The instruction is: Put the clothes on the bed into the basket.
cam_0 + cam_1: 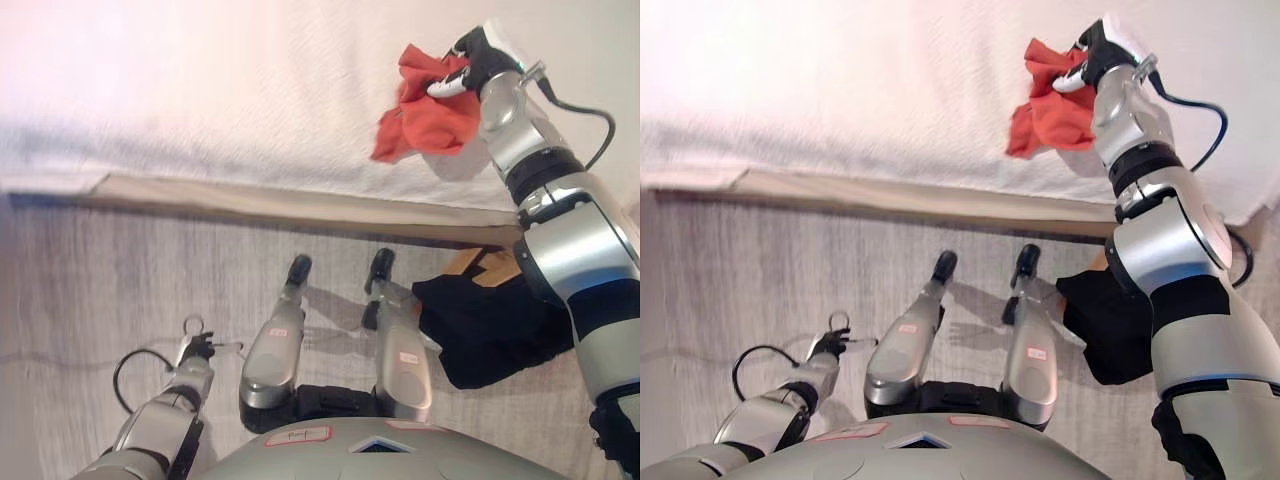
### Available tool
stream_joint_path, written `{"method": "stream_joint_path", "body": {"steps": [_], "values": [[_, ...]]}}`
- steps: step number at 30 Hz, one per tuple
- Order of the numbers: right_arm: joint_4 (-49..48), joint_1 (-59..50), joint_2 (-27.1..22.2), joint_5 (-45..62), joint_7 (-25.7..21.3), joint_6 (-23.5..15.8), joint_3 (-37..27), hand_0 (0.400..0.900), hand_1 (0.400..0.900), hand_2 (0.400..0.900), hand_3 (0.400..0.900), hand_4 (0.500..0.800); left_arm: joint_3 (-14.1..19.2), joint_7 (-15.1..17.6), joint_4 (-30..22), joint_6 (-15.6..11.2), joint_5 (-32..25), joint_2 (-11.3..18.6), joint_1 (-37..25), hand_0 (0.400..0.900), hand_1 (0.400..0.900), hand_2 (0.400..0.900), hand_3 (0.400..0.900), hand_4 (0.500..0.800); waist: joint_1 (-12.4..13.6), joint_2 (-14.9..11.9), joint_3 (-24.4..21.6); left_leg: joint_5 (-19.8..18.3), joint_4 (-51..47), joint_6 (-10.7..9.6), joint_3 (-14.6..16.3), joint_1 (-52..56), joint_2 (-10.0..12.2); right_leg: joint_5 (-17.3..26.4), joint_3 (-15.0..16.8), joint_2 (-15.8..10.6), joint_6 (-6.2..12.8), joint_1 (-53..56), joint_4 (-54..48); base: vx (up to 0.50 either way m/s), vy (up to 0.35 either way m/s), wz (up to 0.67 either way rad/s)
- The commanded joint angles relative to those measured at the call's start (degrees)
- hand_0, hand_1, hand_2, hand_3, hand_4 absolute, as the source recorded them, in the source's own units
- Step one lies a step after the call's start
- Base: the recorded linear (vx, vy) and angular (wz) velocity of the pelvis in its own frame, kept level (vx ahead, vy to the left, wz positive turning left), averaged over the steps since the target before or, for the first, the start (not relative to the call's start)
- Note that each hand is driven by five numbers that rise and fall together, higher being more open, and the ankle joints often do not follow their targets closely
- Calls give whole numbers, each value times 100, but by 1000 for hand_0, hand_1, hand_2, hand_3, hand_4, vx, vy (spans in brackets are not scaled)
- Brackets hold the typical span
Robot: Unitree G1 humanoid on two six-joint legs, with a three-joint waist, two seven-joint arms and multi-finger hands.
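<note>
the right robot hand (470,65) is clamped on a red cloth (425,110) above the white bed (220,90); the left robot hand (195,350) hangs low, its state unclear.

Bright, washed-out glare across the white bed (250,90) (soft shadow beneath its edge)

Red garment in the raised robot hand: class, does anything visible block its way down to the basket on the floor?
The bed does. The right robot hand holds the red garment above the white bed. The basket sits below the bed's edge, mostly covered by black clothing already lying in it.
</note>
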Motion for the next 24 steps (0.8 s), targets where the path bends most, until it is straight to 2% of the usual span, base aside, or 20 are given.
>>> {"method": "stream_joint_path", "body": {"steps": [1, 11, 15, 20, 24], "values": [[-44, 20, -876, -72, -180, -89, 236, 400, 400, 400, 400, 500, -18, 27, 601, 155, 285, 243, 462, 900, 900, 900, 900, 800, -337, 246, -681, 63, -1008, 147, 450, 770, 263, -146, 142, -129, 312, -90, 575, 97, 61, -48], [62, 802, -1773, -103, -72, -103, -282, 400, 400, 400, 400, 500, 80, -156, 711, 180, 551, 204, 463, 900, 900, 900, 900, 800, -884, 340, -1360, -211, -1008, 164, 1074, 1327, 287, 18, 537, -1, 405, 382, 205, 63, 9, -44], [213, 914, -2082, -87, -51, -96, -409, 400, 400, 400, 400, 500, 77, -219, 776, 189, 653, 206, 456, 900, 900, 900, 900, 800, -1052, 343, -1520, -298, -1008, 160, 1380, 1486, 314, 69, 722, 78, 433, 436, 130, 32, -19, -46], [369, 1073, -2521, -58, -38, -80, -595, 400, 400, 400, 400, 500, 20, -283, 820, 208, 766, 182, 419, 900, 900, 900, 900, 800, -1315, 409, -1682, -387, -1008, 143, 1612, 1660, 352, 54, 945, 190, 429, 507, 106, 46, -27, -32], [422, 1074, -2715, -79, -5, -57, -603, 400, 400, 400, 400, 500, -18, -291, 815, 215, 803, 164, 380, 900, 900, 900, 900, 800, -1422, 455, -1719, -420, -1008, 133, 1749, 1735, 379, 47, 1044, 243, 429, 518, 104, 25, -13, -30]]}}
